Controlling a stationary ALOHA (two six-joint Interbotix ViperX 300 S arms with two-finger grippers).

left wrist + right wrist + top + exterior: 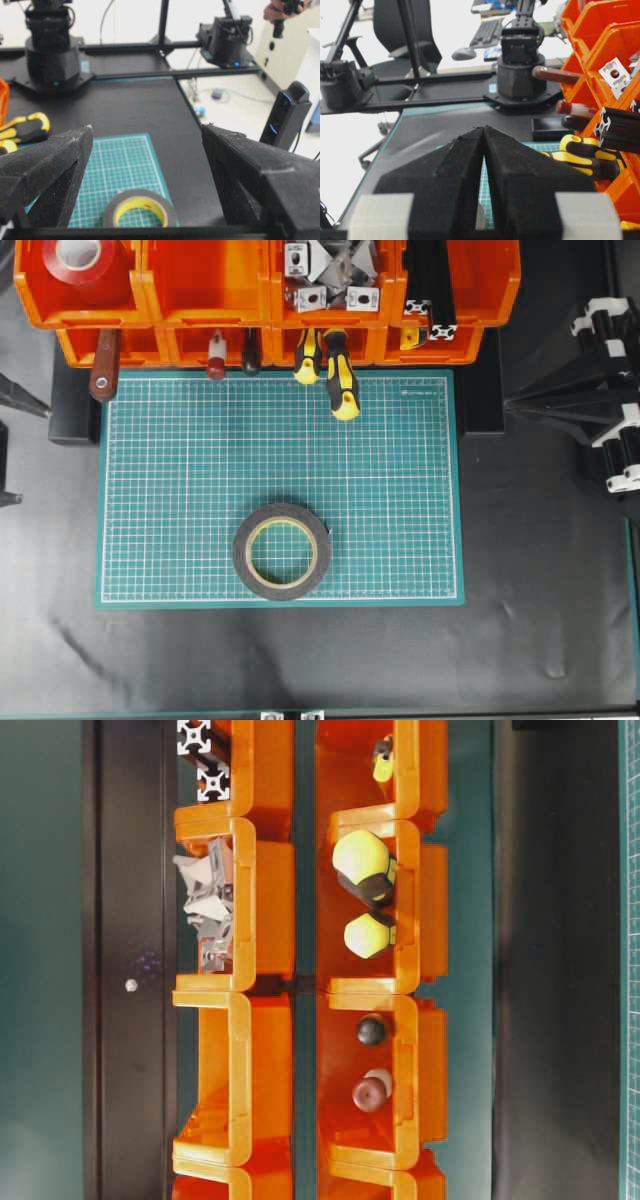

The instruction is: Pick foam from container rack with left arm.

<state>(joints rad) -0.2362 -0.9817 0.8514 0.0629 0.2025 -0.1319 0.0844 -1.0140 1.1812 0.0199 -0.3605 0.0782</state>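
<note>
Black-ringed foam (282, 551), lying flat on the near middle of the green mat (180, 480), is being framed just below and ahead of the wide-open left gripper (145, 150), empty.

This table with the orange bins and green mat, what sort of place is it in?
Probably a robotics lab or workshop. The orange bins hold screwdrivers, metal brackets and tape, a green cutting mat covers the table, and the wrist views show robot arm bases, an office chair and a keyboard beyond.
</note>
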